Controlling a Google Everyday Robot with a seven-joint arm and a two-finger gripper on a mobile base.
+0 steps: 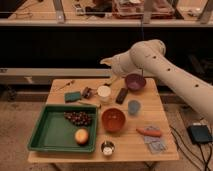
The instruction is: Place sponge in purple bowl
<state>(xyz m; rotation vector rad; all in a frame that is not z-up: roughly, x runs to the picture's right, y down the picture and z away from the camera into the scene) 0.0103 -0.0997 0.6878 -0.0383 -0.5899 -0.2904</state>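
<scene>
Camera view: my gripper (111, 76) hangs over the table's back edge, between the white cup (104, 93) and the purple bowl (135, 81). I cannot tell its state, but it does not have the sponge (73, 96), which lies flat by the green tray's (37, 135) far edge. Recommended: pass high over the cup, descend squarely and grip across the sponge's narrow width.
</scene>
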